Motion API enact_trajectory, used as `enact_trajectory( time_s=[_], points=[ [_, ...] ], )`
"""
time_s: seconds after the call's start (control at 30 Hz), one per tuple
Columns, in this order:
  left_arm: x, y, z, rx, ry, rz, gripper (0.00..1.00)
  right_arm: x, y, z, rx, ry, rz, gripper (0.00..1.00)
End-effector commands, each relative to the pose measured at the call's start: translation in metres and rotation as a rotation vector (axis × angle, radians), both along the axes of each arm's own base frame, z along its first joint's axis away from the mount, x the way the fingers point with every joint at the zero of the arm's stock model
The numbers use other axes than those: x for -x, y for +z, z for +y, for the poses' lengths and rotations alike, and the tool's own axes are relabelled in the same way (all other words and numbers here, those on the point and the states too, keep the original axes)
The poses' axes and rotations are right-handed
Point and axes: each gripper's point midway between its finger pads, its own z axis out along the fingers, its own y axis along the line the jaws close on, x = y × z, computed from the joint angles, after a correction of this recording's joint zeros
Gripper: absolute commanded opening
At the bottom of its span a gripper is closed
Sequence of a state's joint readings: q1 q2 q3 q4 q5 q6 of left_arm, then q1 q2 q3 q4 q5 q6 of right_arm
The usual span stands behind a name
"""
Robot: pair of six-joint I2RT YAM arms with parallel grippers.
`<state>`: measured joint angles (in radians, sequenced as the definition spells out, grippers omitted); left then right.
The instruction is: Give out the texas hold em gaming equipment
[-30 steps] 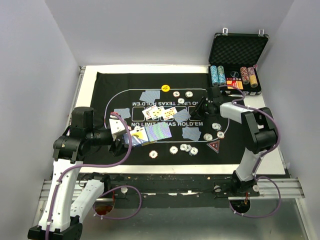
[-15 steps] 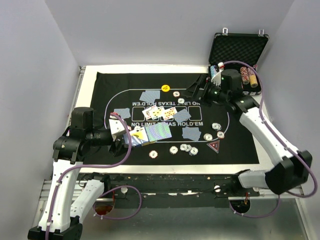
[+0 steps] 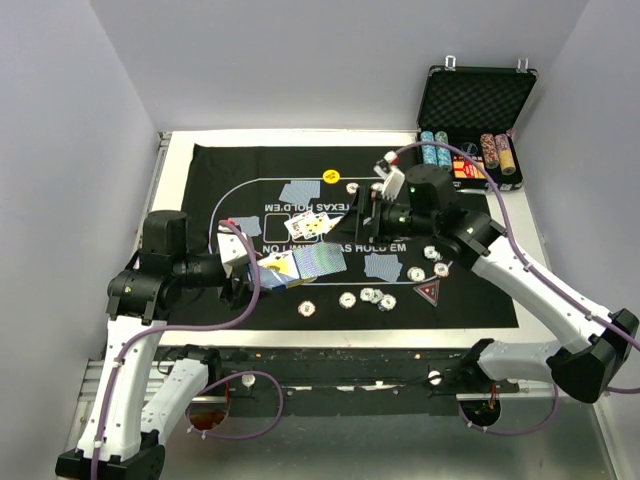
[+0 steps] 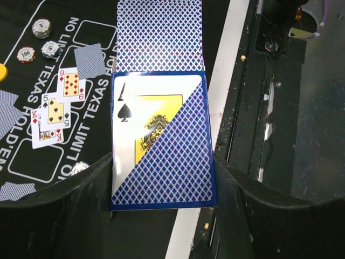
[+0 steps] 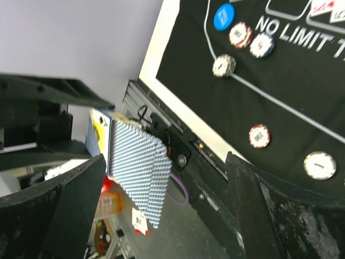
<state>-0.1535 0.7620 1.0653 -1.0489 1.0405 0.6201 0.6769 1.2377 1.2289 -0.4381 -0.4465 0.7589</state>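
My left gripper is shut on a blue card box printed with an ace of spades. Blue-backed playing cards stick out of its far end. From above, the box and fanned cards hang over the mat's near left. My right gripper stands open over the mat's middle, facing those cards from a short way off. The fanned cards show between its spread fingers, untouched. Face-up cards, poker chips, a yellow button and a dark red triangular marker lie on the mat.
The black felt mat covers most of the white table. An open metal case with chip stacks stands at the back right. Face-down cards lie in pairs around the mat. A blue button lies near chips.
The right arm swung from near the case leftward to the mat's middle, and its jaws opened wide. The left arm kept still with the box.
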Motion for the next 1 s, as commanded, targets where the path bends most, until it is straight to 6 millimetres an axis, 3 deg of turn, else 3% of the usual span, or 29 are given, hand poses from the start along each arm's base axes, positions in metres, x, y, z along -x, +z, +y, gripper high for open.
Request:
enact_trajectory(
  time_s=[0.0, 0.2, 0.4, 0.6, 0.8, 0.97],
  points=[
    [0.0, 0.011, -0.006, 0.05, -0.036, -0.015, 0.2, 0.023, -0.011, 0.001, 0.056, 0.001, 0.028, 1.0],
    [0.0, 0.009, -0.006, 0.046, -0.034, -0.011, 0.19, 0.041, -0.024, 0.016, 0.076, 0.024, 0.045, 0.96],
    [0.0, 0.01, -0.006, 0.044, -0.03, -0.014, 0.19, 0.039, -0.034, 0.022, 0.129, 0.007, 0.048, 0.77],
    [0.0, 0.011, -0.005, 0.043, -0.031, -0.02, 0.19, 0.03, -0.025, 0.01, 0.163, -0.065, 0.01, 0.55],
    [0.0, 0.012, -0.006, 0.045, -0.032, -0.018, 0.2, 0.026, -0.027, 0.001, 0.206, -0.103, 0.001, 0.43],
    [0.0, 0.011, -0.005, 0.042, -0.03, -0.022, 0.19, 0.022, -0.018, -0.006, 0.218, -0.133, -0.021, 0.41]
  ],
)
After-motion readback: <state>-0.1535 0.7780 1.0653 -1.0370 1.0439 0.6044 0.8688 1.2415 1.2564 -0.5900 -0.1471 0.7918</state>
